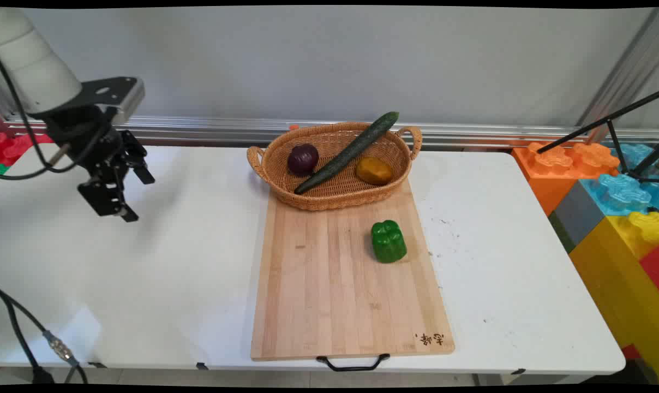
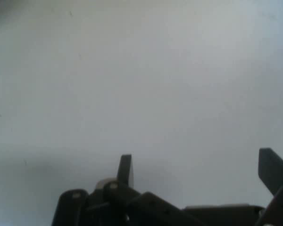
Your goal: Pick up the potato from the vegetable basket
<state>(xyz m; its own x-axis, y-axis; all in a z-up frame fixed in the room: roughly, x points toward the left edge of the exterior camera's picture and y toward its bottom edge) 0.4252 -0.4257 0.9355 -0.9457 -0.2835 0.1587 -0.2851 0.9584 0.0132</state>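
Observation:
My gripper (image 1: pixel 137 197) hangs open above the bare left part of the white table (image 1: pixel 144 262), holding nothing. In the hand view its two fingers (image 2: pixel 125 170) stand wide apart over plain white tabletop. A wooden cutting board (image 1: pixel 340 284) lies in the middle of the table, well to the gripper's right. A green bell pepper (image 1: pixel 388 241) stands on the board. At the board's far end sits a wicker basket (image 1: pixel 400 158) with a purple onion (image 1: pixel 303 159), a long cucumber (image 1: pixel 351 150) and a yellow-brown potato (image 1: pixel 373 170) in it.
Large toy blocks in orange, blue, yellow and grey (image 1: pixel 613 207) stand off the table's right end, with a black tripod leg (image 1: pixel 602 123) over them. Black cables (image 1: pixel 29 333) hang at the near left corner. Red blocks (image 1: pixel 10 144) sit behind the arm.

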